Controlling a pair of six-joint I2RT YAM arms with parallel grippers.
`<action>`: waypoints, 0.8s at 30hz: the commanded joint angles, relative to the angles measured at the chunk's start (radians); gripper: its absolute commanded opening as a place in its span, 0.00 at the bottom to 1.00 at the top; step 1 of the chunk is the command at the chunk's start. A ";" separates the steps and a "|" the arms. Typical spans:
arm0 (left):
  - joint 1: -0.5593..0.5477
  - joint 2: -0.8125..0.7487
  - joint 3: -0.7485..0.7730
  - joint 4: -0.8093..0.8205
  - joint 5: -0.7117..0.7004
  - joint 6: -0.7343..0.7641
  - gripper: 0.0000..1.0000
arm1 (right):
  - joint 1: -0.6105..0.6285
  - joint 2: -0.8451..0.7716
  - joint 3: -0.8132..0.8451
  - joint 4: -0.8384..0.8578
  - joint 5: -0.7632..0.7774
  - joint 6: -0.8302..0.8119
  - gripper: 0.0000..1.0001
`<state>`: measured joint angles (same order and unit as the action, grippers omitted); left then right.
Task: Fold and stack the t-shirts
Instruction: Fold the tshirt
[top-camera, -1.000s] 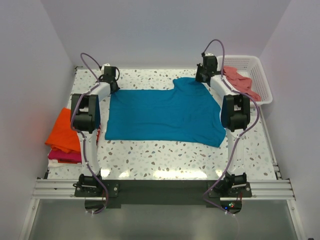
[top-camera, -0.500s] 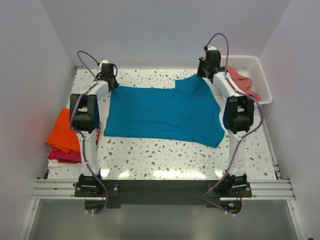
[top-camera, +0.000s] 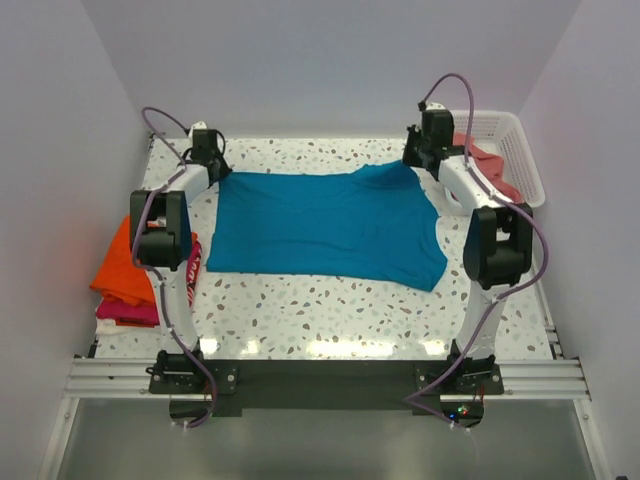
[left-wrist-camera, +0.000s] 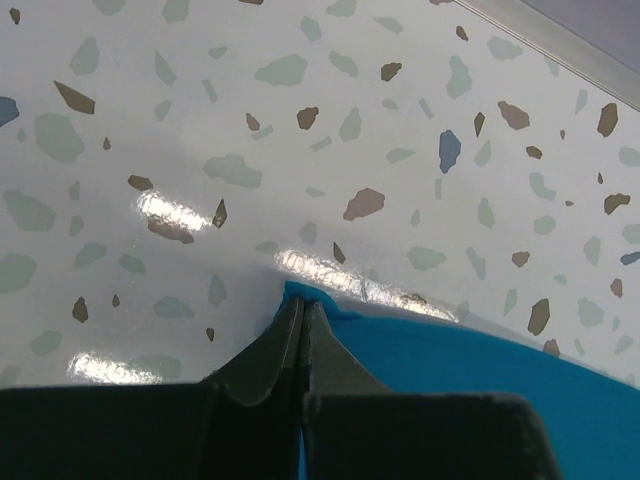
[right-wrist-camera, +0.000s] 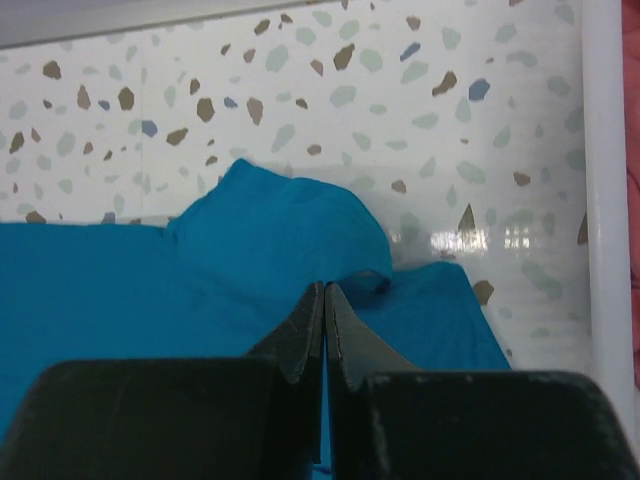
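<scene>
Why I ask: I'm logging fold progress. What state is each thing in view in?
teal-blue t-shirt: spread out flat, unfolded, far corners pinched.
left gripper: shut on its far left corner.
right gripper: shut on its bunched far right corner.
orange t-shirt: folded, top of the left pile.
magenta-red t-shirt: folded, under the orange one.
salmon-pink t-shirt: crumpled in the basket.
basket: upright, holding that shirt.

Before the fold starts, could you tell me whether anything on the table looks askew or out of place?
Only the teal-blue cloth t-shirt: its far right corner humps up at the right gripper, and its near hem slants nearer on the right. The corner at the left gripper is raised a little.
</scene>
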<state>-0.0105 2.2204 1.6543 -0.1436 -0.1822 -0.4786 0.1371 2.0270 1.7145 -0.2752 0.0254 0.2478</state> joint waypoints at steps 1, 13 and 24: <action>0.010 -0.113 -0.051 0.075 0.026 -0.037 0.00 | -0.004 -0.112 -0.097 0.051 -0.012 0.036 0.00; 0.044 -0.286 -0.293 0.081 0.013 -0.138 0.00 | -0.004 -0.362 -0.401 0.062 -0.009 0.133 0.00; 0.064 -0.436 -0.493 0.055 0.018 -0.230 0.00 | -0.004 -0.540 -0.636 0.045 -0.015 0.199 0.00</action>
<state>0.0422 1.8645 1.1976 -0.1127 -0.1616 -0.6662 0.1371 1.5547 1.1191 -0.2584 0.0078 0.4095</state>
